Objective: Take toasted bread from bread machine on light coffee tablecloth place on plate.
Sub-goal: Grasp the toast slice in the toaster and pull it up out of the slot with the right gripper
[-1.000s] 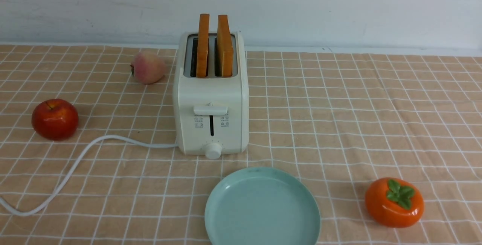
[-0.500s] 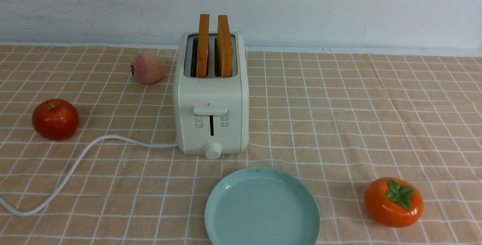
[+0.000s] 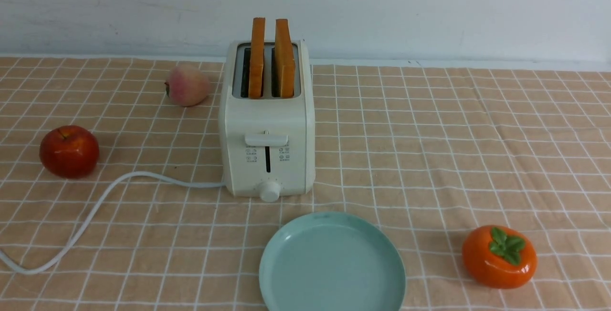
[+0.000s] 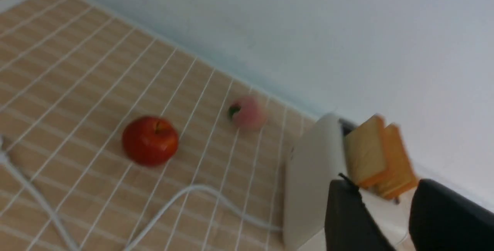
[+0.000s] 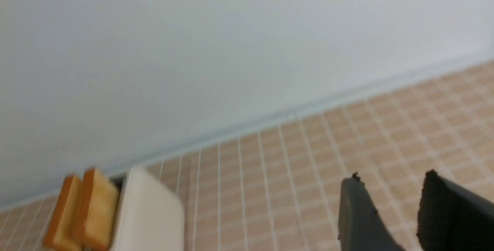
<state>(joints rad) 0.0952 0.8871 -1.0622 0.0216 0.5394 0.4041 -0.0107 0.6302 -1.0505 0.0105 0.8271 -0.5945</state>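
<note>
Upright in both slots of the toaster (image 3: 267, 134): toast (image 3: 258, 58), tops poking out. Toaster midway on the cloth (image 3: 429, 134), cord (image 3: 95, 210) trailing toward 8 o'clock. Near the toaster, at its 5 o'clock: plate (image 3: 334, 263). Apple (image 3: 69, 151) at 9 o'clock, peach (image 3: 187, 85) at 10, persimmon (image 3: 499, 256) at 4, well apart. Left gripper (image 4: 382, 201) and right gripper (image 5: 391, 189): jaws moderately apart, gripping nothing, both clear of the toast.

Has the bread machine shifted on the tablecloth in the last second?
No. The bread machine still stands on the same grid lines of the tablecloth, just behind the plate.
</note>
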